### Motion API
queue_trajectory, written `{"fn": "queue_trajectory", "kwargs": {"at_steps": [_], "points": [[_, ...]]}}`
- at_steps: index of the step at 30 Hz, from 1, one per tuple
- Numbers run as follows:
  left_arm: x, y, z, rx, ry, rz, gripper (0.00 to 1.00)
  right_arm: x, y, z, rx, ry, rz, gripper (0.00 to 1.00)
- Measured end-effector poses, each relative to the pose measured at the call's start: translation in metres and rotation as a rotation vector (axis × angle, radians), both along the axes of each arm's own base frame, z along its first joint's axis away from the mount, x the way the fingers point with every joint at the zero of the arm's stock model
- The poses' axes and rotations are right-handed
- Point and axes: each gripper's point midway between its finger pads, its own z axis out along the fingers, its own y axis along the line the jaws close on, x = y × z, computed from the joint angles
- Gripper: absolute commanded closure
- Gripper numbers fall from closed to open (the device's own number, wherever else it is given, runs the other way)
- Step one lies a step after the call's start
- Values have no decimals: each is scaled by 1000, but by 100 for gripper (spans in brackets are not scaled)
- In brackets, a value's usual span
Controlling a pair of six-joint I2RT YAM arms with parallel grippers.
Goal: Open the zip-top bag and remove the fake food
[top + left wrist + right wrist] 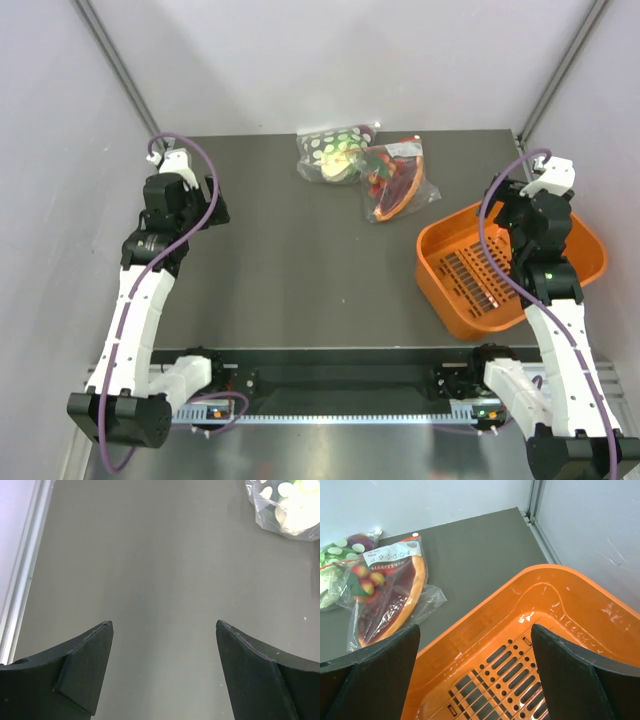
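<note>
Hovering, left gripper (165,625): I hold it over bare counter (300,270) near the left edge, toward the far left corner. Its fingers (85,665) are spread wide with nothing between them.
Left wrist view: grey counter fills it. A bag of green-and-white spotted items (287,505) shows at the upper right, well apart from my fingertips.
Right gripper (475,627): I hold it above the basket (485,605), fingers spread wide, pinching nothing. It touches neither the basket nor the bag.
Basket: orange plastic with a slotted floor, at the counter's right edge. I see nothing in the part that shows.
Bag (390,595): lies flat near the far edge, right of the middle, between the spotted bag and the basket. It is clear and crinkled, with a white label (392,555) at its far end. I cannot tell whether the zip is closed.
Food (362,577): inside the bag. Small red round pieces with green leaves sit on the left side. A dark reddish piece (390,605) with an orange rim runs along the right side.
Spotted bag: at the far edge, just left of the bag and touching it.
Gaps: the bag is near the basket's far left corner but apart from it. Both my grippers are well apart from the bag.
</note>
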Motion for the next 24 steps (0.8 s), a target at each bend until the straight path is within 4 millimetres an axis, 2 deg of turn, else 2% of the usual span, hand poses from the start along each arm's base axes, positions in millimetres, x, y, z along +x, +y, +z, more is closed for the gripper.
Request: {"fn": "queue_trajectory", "kwargs": {"at_steps": [5,7,10,13,15,17,20,24], "points": [[1,5,0,22,4,17,11,-1,0,2,-1,-5,0,7],[1,5,-1,30,7,11,24,-2,0,2,-3,-8,0,7],[5,-1,-3,35,20,-29,25,-2,0,3,-4,-9,1,6],[18,-20,-10,33,61,-82,22,-2,0,3,-4,-9,2,6],[30,-48,-19,39,91,-146,21,-2,0,3,-3,-8,3,6],[41,-86,-30,39,115,-228,21,-1,1,2,-3,-8,5,6],[56,-153,-52,1,156,-363,21,-1,1,2,2,-8,8,6],[83,-223,-79,-101,192,-472,22,-3,5,1,29,-6,20,6]]}}
